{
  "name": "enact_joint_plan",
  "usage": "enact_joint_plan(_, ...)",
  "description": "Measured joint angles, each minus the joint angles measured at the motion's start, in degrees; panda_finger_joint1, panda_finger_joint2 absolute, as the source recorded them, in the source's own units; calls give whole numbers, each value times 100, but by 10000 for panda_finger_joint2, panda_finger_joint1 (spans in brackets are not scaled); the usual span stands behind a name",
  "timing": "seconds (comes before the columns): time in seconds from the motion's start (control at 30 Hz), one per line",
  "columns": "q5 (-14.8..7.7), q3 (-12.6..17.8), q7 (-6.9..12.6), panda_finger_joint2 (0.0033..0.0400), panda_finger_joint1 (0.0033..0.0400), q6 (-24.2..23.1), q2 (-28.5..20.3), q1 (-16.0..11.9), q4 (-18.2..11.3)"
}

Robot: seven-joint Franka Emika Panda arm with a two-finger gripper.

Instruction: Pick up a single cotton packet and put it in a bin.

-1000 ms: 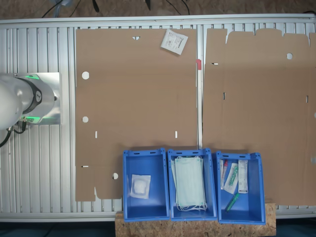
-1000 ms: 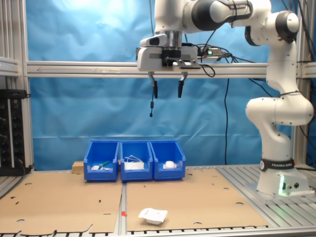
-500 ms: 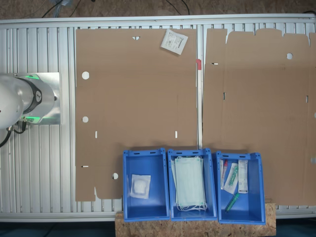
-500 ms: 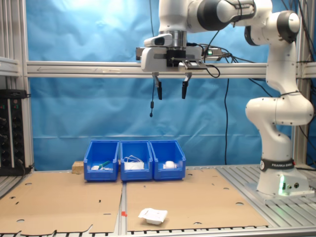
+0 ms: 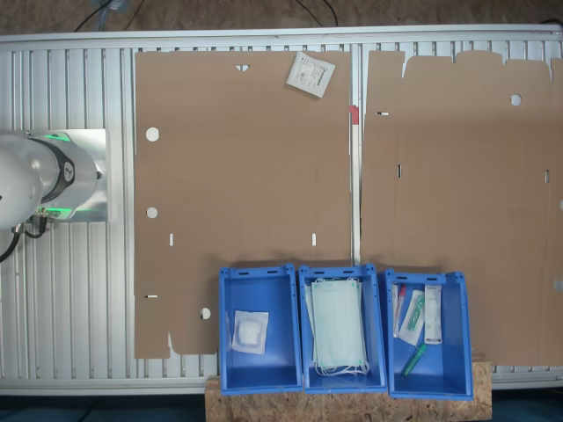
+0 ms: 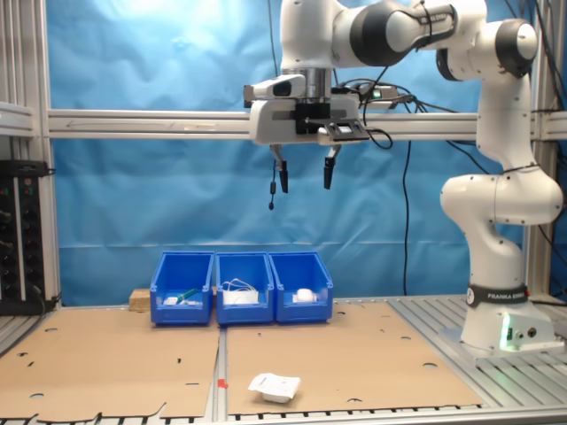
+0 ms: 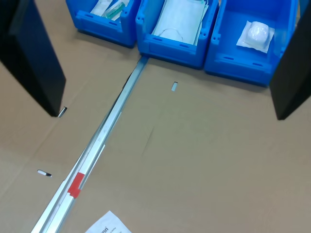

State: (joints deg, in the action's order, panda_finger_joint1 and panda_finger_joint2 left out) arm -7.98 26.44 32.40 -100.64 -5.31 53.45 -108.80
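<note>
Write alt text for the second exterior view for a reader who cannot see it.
A white robot arm holds its open, empty hand high above a cardboard-covered table. A white packet lies near the table's front edge, and three blue bins stand in a row at the back against a blue curtain.

Open cardboard (image 5: pixel 246 176) surrounds the cotton packet (image 5: pixel 310 74); 3 blue bins (image 5: pixel 343 330) line the worktop's far edge.

Three blue bins (image 5: pixel 344 327) sit in a row on brown cardboard sheets (image 5: pixel 246 176), one holding a plain white pad packet (image 5: pixel 250 331), the middle pale green face masks (image 5: pixel 338 323), the third assorted wrapped items (image 5: pixel 420 318).
</note>
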Motion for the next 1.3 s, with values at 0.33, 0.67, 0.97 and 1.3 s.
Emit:
enact_joint_plan(0.33,0,-1,0,400,400,0,504,5,435)
enact_joint_plan(0.67,0,-1,0,400,400,-57,862,6,680)
enact_joint_plan(0.97,40,-5,0,400,400,-154,1131,6,757)
enact_joint_plan(1.3,159,-16,0,400,400,-317,1353,6,765)
